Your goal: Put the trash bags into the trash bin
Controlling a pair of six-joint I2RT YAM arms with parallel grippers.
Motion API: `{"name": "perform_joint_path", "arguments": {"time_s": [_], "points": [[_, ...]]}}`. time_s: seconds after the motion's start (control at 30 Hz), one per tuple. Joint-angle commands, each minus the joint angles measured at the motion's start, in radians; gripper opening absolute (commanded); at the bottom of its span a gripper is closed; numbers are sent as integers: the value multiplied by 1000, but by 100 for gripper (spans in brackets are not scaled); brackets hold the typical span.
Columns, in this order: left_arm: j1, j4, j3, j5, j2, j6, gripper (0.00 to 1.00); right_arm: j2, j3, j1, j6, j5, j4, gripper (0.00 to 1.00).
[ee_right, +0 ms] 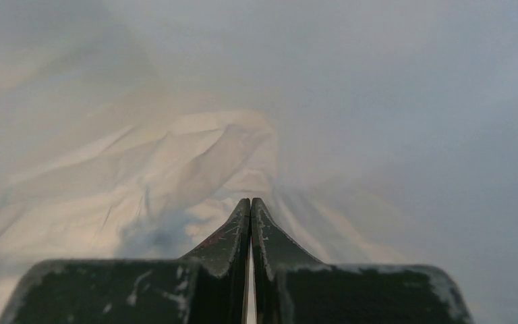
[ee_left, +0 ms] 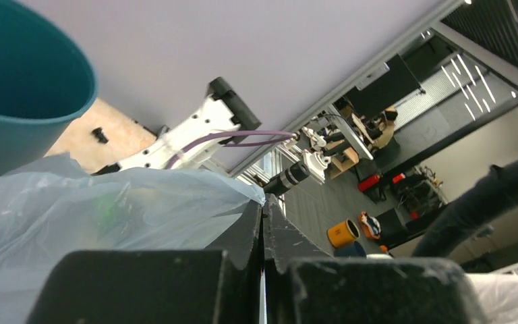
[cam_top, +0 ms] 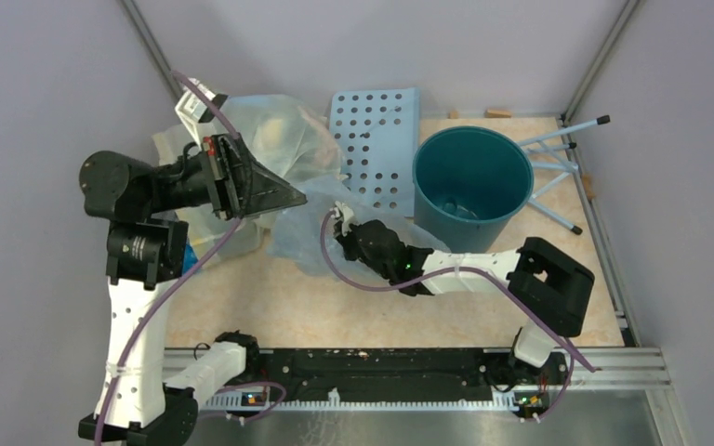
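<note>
The pale blue trash bag (cam_top: 299, 237) hangs from my grippers above the table left of the dark teal trash bin (cam_top: 439, 216). My left gripper (cam_top: 299, 197) points right, raised above the table, and is shut on an upper edge of the bag (ee_left: 108, 216); the bin's rim (ee_left: 34, 101) shows beyond it. My right gripper (ee_right: 250, 200) is shut with the bag's plastic (ee_right: 195, 162) filling its view and creases running to its tips. In the top view its fingers are hidden under the bag. The bin stands upright with a little plastic at its bottom.
A larger yellowish bag (cam_top: 284, 130) with stuff inside sits behind my left gripper. A light blue perforated panel (cam_top: 376, 139) leans left of the bin. White rod legs (cam_top: 558, 158) lie right of the bin. Grey walls enclose the table.
</note>
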State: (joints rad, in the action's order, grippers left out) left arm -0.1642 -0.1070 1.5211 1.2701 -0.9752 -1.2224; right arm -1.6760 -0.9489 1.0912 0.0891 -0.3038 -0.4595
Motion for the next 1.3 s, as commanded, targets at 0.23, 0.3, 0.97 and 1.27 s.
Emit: {"name": "perform_joint_path", "arguments": {"time_s": [0.23, 0.3, 0.97, 1.27], "points": [[4, 70, 77, 93, 18, 54, 0, 21, -38, -37, 85, -188, 186, 0], [4, -201, 71, 40, 17, 280, 0, 43, -42, -37, 99, -224, 217, 0], [3, -833, -310, -836, 196, 615, 0, 76, -118, -8, 194, -619, 762, 0], [4, -821, -357, -808, 201, 615, 0, 130, 79, -8, 99, -205, 172, 0]]}}
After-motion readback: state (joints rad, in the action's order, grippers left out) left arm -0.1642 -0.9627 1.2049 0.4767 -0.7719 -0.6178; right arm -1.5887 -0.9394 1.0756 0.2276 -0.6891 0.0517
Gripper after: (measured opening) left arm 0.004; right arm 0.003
